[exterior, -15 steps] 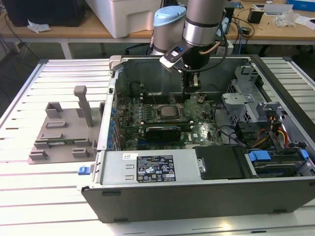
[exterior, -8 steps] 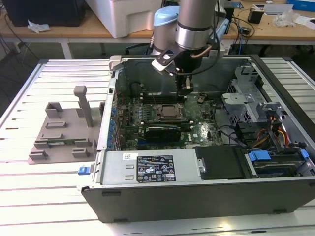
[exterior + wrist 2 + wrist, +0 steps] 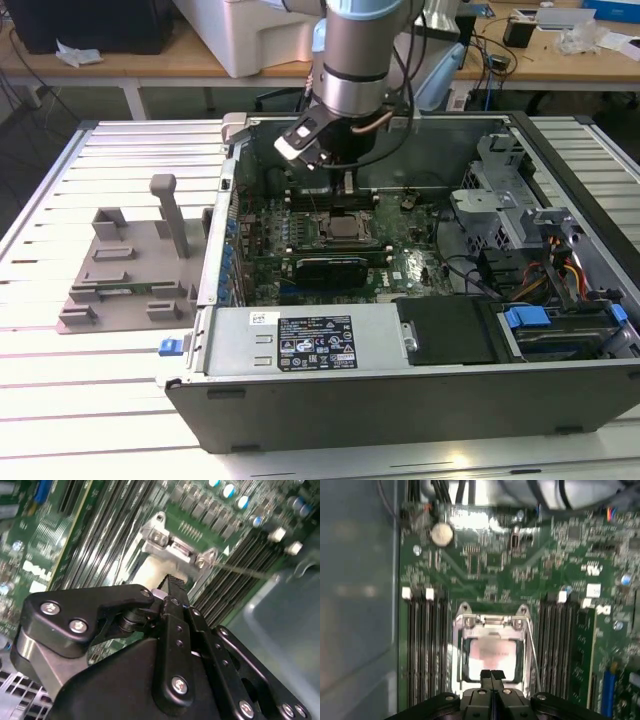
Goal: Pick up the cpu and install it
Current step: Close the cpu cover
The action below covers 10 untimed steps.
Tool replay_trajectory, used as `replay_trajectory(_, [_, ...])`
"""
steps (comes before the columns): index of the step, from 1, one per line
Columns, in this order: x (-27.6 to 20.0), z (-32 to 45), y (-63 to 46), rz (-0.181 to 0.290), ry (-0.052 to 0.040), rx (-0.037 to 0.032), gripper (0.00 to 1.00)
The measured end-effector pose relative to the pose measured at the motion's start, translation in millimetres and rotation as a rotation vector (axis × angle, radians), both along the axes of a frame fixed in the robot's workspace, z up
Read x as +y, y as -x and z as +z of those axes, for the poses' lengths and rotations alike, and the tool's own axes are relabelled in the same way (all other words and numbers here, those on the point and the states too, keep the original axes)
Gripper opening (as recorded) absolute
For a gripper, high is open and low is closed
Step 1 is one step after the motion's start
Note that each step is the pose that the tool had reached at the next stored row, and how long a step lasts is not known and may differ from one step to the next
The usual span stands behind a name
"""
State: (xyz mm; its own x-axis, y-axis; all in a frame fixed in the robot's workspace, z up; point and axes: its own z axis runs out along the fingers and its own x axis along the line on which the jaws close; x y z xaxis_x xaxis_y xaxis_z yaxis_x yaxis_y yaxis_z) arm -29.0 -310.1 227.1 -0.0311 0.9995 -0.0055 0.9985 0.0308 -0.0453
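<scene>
First wrist view: silvery-grey square cpu (image 3: 492,652) lies in metal-framed socket (image 3: 465,622); black gripper (image 3: 491,673) clenched empty over its edge; memory slots (image 3: 425,650) flank both sides.

The cpu (image 3: 492,652), a small flat square chip with a pale silvery lid, lies flat inside the metal socket frame (image 3: 490,621) on the green motherboard (image 3: 485,570), between two banks of dark memory slots (image 3: 422,650) in the open computer case (image 3: 400,410).

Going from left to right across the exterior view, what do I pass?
grey fixture tray → cpu in its socket → metal drive cage → orange and yellow wires
</scene>
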Motion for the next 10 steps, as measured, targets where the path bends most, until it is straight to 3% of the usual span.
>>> replay_trajectory(7, [0.0, -18.1, 12.3, 0.000, -0.0001, -0.0001, 0.11])
replay_trajectory(10, [0.0, -20.0, 12.7, 0.000, -0.0003, -0.0001, 0.11])
